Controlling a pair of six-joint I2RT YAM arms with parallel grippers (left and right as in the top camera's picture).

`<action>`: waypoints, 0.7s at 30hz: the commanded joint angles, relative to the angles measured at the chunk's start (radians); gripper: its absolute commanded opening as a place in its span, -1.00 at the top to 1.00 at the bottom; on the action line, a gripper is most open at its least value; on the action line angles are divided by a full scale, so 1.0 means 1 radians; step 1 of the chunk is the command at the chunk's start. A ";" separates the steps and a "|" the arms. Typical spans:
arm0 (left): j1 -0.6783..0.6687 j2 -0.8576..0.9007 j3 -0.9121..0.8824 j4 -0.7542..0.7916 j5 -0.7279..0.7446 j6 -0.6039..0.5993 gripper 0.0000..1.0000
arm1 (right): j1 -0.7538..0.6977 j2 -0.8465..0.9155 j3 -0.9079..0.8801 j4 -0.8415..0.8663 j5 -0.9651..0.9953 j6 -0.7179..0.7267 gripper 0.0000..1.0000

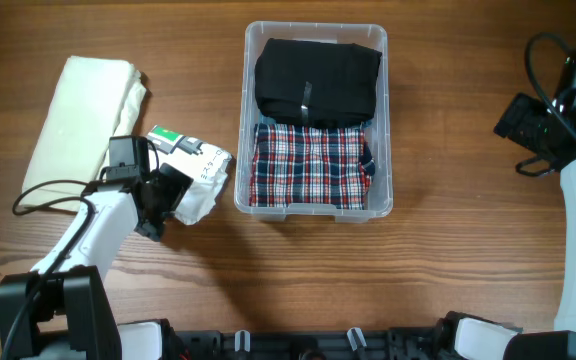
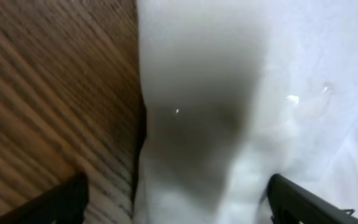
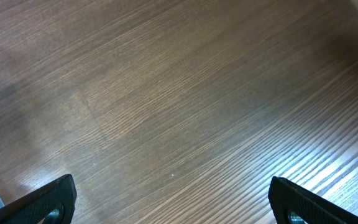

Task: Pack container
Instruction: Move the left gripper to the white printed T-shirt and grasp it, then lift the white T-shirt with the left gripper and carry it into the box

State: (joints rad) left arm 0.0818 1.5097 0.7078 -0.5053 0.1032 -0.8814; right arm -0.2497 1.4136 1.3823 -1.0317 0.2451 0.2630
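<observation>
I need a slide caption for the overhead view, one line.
Open left gripper over a white packet beside the container holding a black garment and a plaid garment.

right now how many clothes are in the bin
2: a black garment in the far half of the bin and a plaid garment in the near half. More may lie hidden beneath them.
</observation>
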 commanded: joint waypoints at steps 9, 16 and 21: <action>0.008 0.012 -0.031 0.018 0.001 -0.016 0.12 | 0.000 -0.009 0.016 0.003 0.017 -0.001 -1.00; 0.008 0.005 -0.031 0.016 0.001 0.066 0.92 | 0.000 -0.009 0.016 0.003 0.017 -0.001 -0.99; 0.008 -0.082 -0.004 -0.001 0.001 0.088 0.92 | 0.000 -0.009 0.016 0.003 0.017 -0.001 -0.99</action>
State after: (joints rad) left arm 0.0818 1.4921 0.6994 -0.4824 0.1287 -0.8440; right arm -0.2497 1.4136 1.3823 -1.0317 0.2451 0.2630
